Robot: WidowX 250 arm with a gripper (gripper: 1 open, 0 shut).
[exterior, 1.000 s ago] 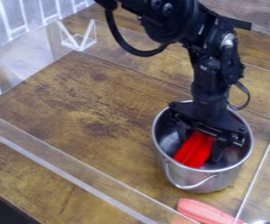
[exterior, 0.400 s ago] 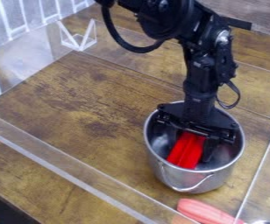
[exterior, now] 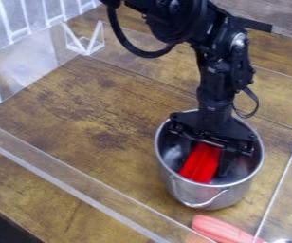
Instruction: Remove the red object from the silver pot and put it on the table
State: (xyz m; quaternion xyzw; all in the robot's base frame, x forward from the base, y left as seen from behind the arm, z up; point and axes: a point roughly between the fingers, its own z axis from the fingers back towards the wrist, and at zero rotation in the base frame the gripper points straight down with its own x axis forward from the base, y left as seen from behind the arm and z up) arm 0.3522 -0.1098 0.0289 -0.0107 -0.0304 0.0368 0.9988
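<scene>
End effector (exterior: 212, 142) points straight down into the silver pot (exterior: 174, 182), fingers pinched on the top end of the red object (exterior: 203, 165). Red object leans tilted inside the pot, lower end toward the near wall. Pot sits on the dark wood bench (exterior: 85, 104) near its right acrylic wall (exterior: 285, 185). A salmon-red rounded thing (exterior: 231, 231) lies on the bench just in front of the pot.
</scene>
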